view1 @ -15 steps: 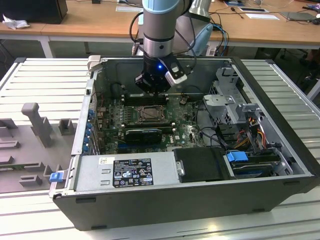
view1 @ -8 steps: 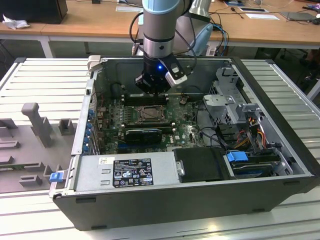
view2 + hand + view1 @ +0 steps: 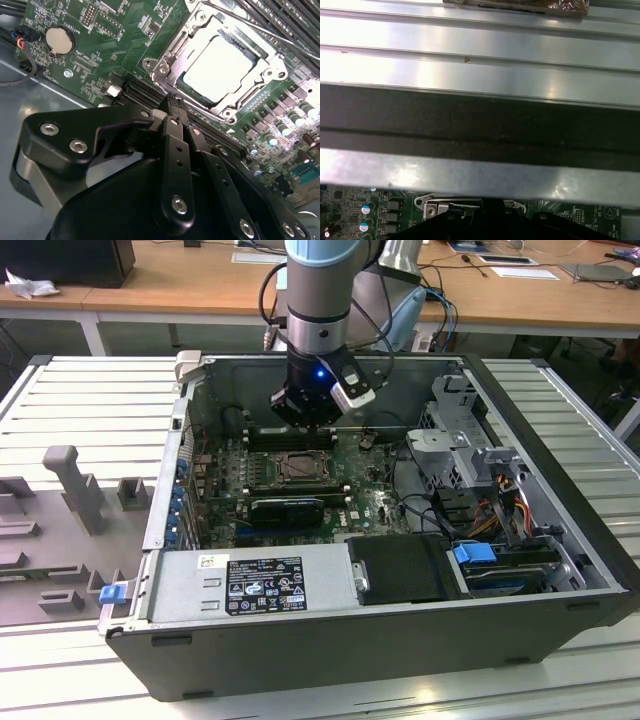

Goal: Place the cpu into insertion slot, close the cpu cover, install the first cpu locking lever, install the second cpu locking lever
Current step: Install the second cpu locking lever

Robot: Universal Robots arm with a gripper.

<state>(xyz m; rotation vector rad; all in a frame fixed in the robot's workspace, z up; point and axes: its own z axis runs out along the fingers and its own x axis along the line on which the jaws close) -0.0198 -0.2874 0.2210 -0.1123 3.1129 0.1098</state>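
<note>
I am watching through the exterior view from high up and well back, looking down into the open computer case (image 3: 560,570) from its power-supply side. The second wrist view is looking past the gripper (image 3: 172,102) from close above the motherboard (image 3: 100,45), facing the insertion slot (image 3: 220,65). The first wrist view is facing outward at the case wall (image 3: 480,120), very near it. Both wrist views are sharing a strip of that green board beside the socket.
</note>
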